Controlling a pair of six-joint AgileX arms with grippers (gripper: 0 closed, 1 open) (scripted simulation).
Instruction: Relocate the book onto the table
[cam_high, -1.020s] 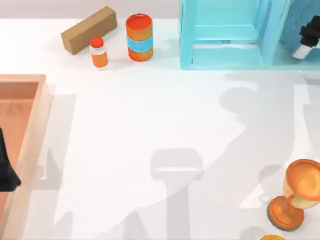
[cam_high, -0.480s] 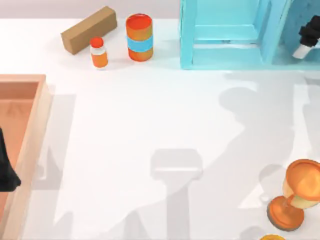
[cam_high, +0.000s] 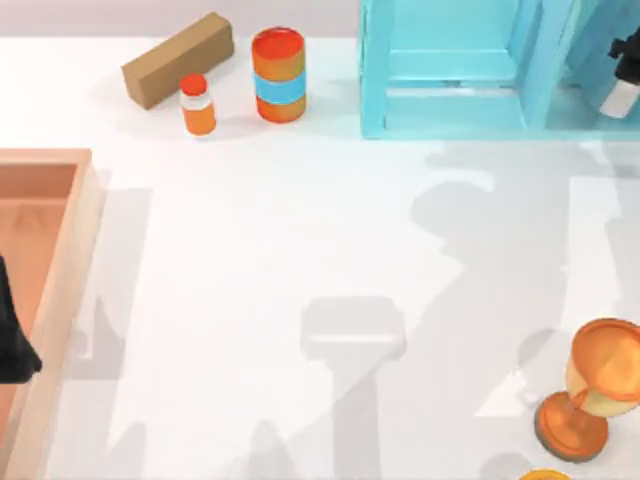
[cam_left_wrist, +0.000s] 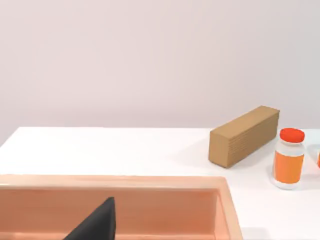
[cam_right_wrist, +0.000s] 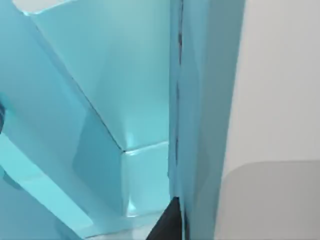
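Note:
The white table fills the top view. At its far right stands a light-blue shelf unit, and my right arm reaches into its right-hand compartment. The right wrist view looks closely at the light-blue shelf walls, with one dark fingertip at the picture's edge. A darker teal patch lies beside that arm; I cannot tell whether it is the book. My left arm is parked over the wooden tray at the left edge.
A brown cardboard box, a small orange bottle and an orange can with a blue band stand at the far left. An orange hourglass-like object sits at the near right.
My right arm has moved slightly to the right, and its shadow on the table has shifted left. The left arm has not moved.

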